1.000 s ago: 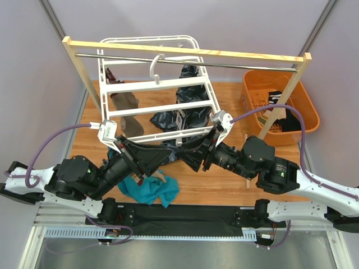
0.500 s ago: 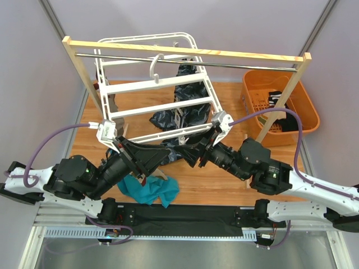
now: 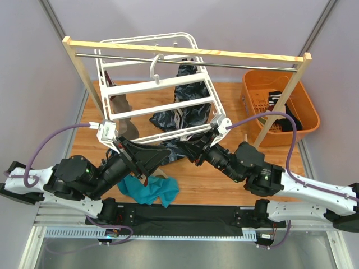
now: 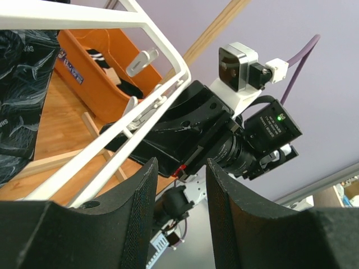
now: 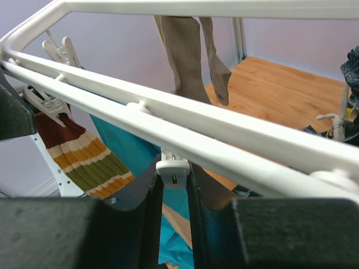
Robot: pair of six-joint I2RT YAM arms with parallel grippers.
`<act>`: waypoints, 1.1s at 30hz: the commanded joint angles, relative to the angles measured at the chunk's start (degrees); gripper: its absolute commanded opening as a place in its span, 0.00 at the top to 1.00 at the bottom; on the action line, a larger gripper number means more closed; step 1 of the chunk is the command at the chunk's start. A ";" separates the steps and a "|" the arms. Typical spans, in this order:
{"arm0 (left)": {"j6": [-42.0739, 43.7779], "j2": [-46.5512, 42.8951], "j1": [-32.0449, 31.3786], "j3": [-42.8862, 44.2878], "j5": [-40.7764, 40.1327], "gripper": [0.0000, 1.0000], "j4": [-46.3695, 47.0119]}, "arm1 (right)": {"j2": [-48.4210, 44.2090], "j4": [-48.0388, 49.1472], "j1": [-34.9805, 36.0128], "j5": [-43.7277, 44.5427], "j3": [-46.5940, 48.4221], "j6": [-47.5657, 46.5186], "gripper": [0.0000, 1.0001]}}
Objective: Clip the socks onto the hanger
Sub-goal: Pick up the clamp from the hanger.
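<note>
From above, the white hanger (image 3: 134,84) hangs by its hook from the rail of a wooden rack (image 3: 185,51) and tilts toward the arms. The left fingers (image 3: 160,152) and right fingers (image 3: 196,150) meet at its near bar from either side. A grey-brown sock (image 3: 120,103) hangs inside the frame on the left. A dark patterned cloth (image 3: 188,112) hangs on the right. A teal sock (image 3: 151,190) lies crumpled on the counter (image 3: 224,185) by the left arm. An orange basket (image 3: 255,84) with dark socks in it stands at the far right.

In the left wrist view, the left fingers stand apart with nothing between them. The hanger's corner bars run slantwise just above them, and the right arm's black body sits close behind the bars.

In the right wrist view, the right fingers are drawn close, one on each side of a small white clip (image 5: 173,168) under the hanger's double bar, gripping it. A striped sock (image 5: 78,159) hangs at another clip to the left. The teal sock shows below, and the grey-brown sock dangles beyond.
</note>
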 commanded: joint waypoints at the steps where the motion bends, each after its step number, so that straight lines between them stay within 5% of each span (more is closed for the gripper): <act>1: 0.56 0.33 0.12 1.27 0.41 0.53 0.82 | -1.31 4.98 -0.13 2.19 0.07 -0.45 0.83; 6: 0.21 0.33 0.21 1.10 0.49 0.53 1.43 | -3.59 4.37 -0.13 1.66 -0.20 0.17 1.00; 18: 1.53 7.63 0.21 6.55 1.90 0.47 0.80 | 0.01 -29.43 -0.13 -13.27 17.71 5.00 1.00; 33: 3.02 12.54 0.21 8.48 -6.53 0.41 0.29 | 6.69 -47.31 -0.13 -18.64 30.12 0.52 1.00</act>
